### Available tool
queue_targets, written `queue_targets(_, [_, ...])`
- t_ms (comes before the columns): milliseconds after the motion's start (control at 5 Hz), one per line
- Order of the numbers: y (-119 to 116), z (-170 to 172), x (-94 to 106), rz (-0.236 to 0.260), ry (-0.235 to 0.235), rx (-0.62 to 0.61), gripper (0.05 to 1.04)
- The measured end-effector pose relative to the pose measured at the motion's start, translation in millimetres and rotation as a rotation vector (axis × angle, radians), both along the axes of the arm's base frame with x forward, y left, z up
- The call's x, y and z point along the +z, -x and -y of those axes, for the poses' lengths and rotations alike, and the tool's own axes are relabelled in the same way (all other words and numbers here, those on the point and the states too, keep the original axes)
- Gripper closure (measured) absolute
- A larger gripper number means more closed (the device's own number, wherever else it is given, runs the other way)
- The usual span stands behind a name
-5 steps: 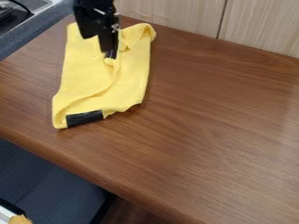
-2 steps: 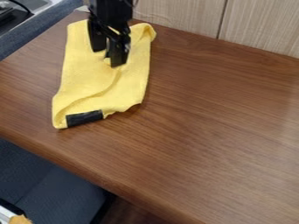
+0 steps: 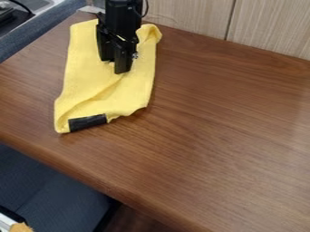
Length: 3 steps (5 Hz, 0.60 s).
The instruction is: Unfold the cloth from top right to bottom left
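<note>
My black gripper points down over the upper middle of the yellow cloth, with its lower end at the cloth's surface. Part of the cloth behind the gripper is hidden. The cloth lies as a long, narrow shape at the table's upper left, with a diagonal crease running through its lower half. A black patch marks its bottom edge, and its upper right corner is bunched.
The brown wooden table extends to the right of the cloth. A pale wood-grain panel borders its back. Beyond the front edge at lower left is a dark blue seat.
My gripper has shifted right and a little down the view, and its angle over the cloth has changed. The cloth looks almost the same.
</note>
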<state>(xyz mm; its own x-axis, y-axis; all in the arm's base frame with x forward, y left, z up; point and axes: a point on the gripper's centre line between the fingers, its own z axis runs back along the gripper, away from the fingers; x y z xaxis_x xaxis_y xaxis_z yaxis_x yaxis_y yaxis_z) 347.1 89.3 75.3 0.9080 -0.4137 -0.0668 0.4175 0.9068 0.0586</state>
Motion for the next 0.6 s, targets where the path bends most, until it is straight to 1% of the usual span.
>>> queue_targets(200, [1.0, -8.1, 0.5, 0.008, 0.010, 0.029, 0.680])
queue_targets(400, [2.0, -12.0, 0.4, 0.012, 0.022, 0.040, 0.894])
queue_targets(600, [3.0, -14.8, 1.5, 0.015, 0.027, 0.050, 1.010])
